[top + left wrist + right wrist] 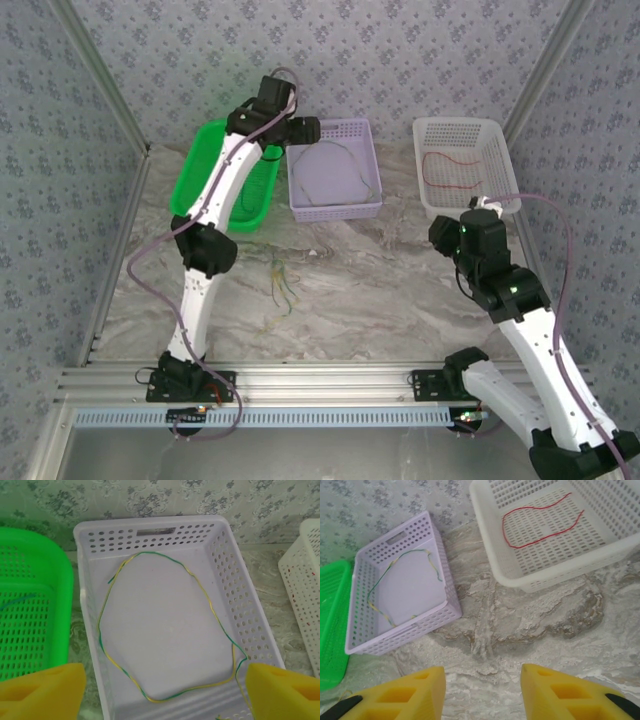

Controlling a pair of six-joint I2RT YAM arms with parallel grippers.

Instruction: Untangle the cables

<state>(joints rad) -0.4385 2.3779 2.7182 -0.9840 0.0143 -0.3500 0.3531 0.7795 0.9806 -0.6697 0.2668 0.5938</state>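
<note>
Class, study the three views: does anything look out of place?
Yes. A small knot of cables lies tangled on the bare table, whereas the yellow-green cable lies in the lilac basket and the red cable in the white basket.

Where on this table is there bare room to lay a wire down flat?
The widest bare stretch of table lies on the near side of the purple basket and white basket, between the loose wires and the right arm. A narrower strip runs between those two baskets. The left side is crowded: the left arm stretches over the green basket.
</note>
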